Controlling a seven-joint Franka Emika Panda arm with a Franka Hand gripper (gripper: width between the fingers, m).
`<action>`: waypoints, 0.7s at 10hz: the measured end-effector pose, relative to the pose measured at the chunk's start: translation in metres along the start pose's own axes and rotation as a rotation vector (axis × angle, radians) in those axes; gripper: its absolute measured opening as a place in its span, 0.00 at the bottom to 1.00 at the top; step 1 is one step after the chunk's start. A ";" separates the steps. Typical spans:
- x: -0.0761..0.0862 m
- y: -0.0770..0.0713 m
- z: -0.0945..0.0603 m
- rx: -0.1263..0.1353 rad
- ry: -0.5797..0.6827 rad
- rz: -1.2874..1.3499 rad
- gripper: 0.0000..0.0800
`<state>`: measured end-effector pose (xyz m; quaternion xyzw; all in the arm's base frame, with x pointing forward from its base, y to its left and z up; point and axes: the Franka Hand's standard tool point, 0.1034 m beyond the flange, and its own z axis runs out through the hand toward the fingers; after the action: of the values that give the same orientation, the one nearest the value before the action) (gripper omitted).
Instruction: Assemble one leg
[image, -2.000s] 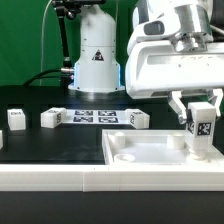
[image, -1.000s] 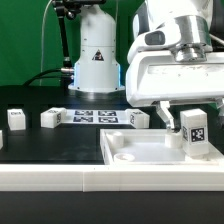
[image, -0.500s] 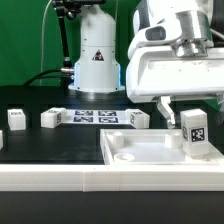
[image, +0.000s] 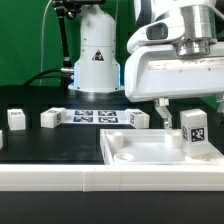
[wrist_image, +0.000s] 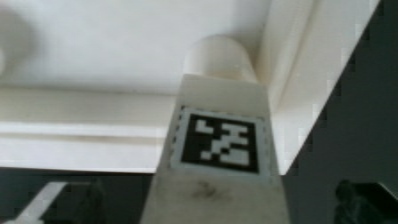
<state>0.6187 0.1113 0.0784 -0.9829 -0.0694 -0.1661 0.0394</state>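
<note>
white panel (image: 150, 152) at front, exterior view's right | leg (image: 195, 135) upright at panel's right corner, tag facing camera | gripper (image: 191, 108) over leg top, spread wide, holding nothing, gap each side in wrist view | behind on black table (image: 30, 142): three small white blocks (image: 50, 118), marker board (image: 95, 116) | robot base (image: 97, 55) at back
</note>
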 end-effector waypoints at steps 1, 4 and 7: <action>0.002 0.000 0.000 0.006 -0.038 0.002 0.81; -0.002 -0.007 -0.002 0.050 -0.269 0.010 0.81; -0.002 -0.007 -0.001 0.053 -0.286 0.009 0.66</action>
<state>0.6156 0.1183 0.0787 -0.9954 -0.0741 -0.0220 0.0559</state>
